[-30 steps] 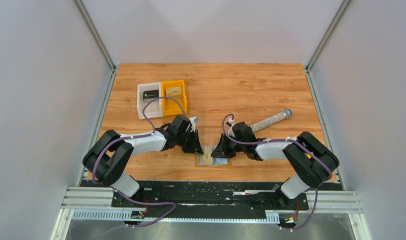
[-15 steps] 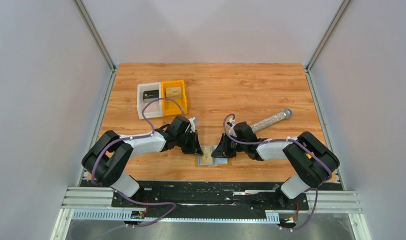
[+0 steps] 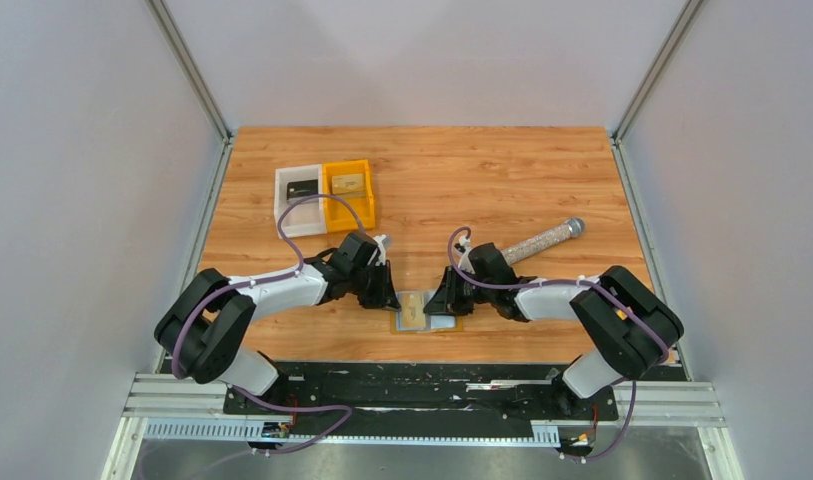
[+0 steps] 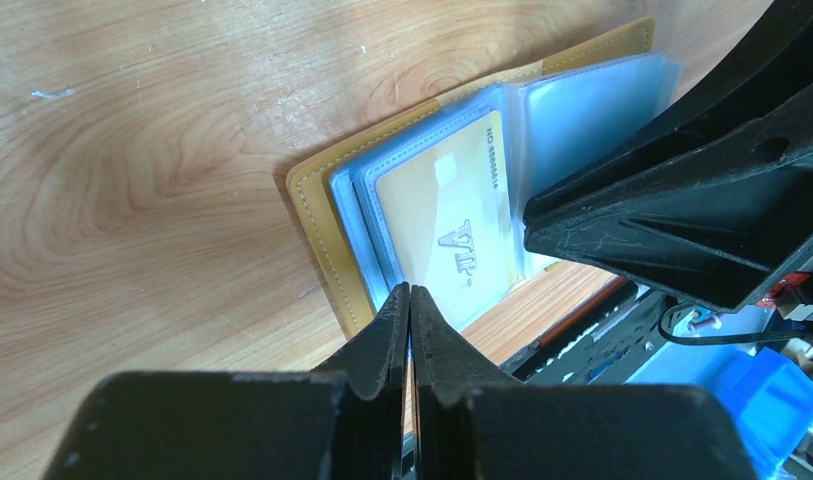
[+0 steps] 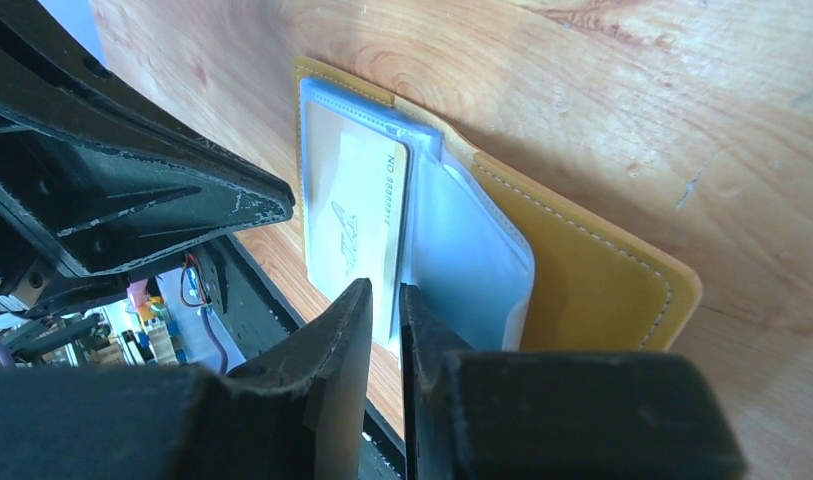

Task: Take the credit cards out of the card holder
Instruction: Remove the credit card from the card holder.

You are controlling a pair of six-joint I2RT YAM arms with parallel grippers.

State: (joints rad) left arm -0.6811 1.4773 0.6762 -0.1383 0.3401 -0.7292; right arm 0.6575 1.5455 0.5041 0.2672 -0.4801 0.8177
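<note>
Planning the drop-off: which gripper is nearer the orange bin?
Left. The left gripper is nearside-right of the orange bin; the right gripper sits farther right, beyond the card holder.

"VIP" on gold card (image 4: 447, 240), card holder (image 4: 317, 215)

Card holder (image 3: 425, 312) lies open on table (image 3: 502, 170), near edge, between both sets of fingertips. Left gripper (image 4: 409, 293) tips at its left edge; right gripper (image 5: 384, 290) tips at the sleeve stack by the fold. VIP card (image 4: 450, 235) sits sleeved between them. Behind left fingers: bin (image 3: 298, 215), second bin (image 3: 352, 208) touching on its left. Behind right fingers: microphone (image 3: 540, 239).
</note>
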